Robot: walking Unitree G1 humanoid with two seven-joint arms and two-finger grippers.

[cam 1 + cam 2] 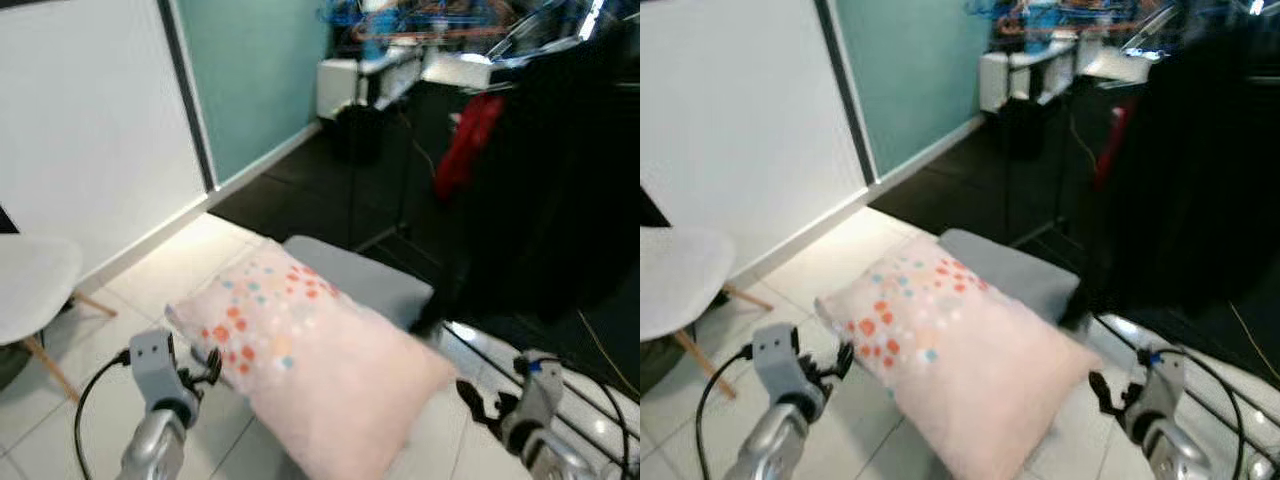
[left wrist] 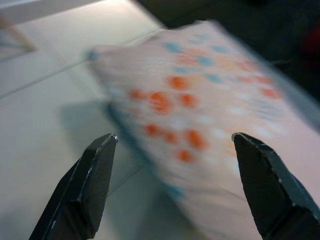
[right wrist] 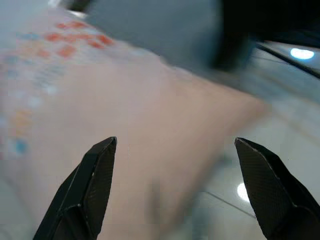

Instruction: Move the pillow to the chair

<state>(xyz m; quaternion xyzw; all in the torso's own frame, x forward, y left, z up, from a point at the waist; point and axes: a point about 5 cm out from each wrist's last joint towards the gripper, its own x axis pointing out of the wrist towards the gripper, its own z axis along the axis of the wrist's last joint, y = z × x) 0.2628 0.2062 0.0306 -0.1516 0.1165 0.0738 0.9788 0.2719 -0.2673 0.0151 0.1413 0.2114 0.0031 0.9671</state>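
Both grippers are spread wide with nothing held, one to each side of the pink pillow (image 1: pixel 310 350). From the left eye, the left gripper (image 1: pixel 200 368) sits just beside the end printed with orange and blue dots, and the right gripper (image 1: pixel 484 404) is near the plain pink end. The pillow lies on a grey seat raised above the pale floor tiles (image 1: pixel 190 265). A white chair (image 1: pixel 35 285) with wooden legs stands at the robot's left, well apart from the pillow.

Seen from the right eye, the layout is the same: a white wall panel (image 1: pixel 740 110) and a teal wall (image 1: pixel 910 70) run behind the chair, and dark floor, a black stand (image 1: pixel 1040 180) and something red (image 1: pixel 1110 140) lie beyond the pillow. A dark mass fills the right side; I cannot tell what it is.

Looking along the left wrist, the dotted end lies between and beyond the open fingers (image 2: pixel 85 190), blurred, not yet touched.

Along the right wrist, the plain end sits ahead of the fingers (image 3: pixel 87 190), with the grey seat behind it.

A good grasp probably means closing in on both ends together, so the soft body does not sag or slide out. Cables (image 1: pixel 85 410) trail from both arms and could snag on the turn toward the chair, and the chair's splayed legs call for care on approach.
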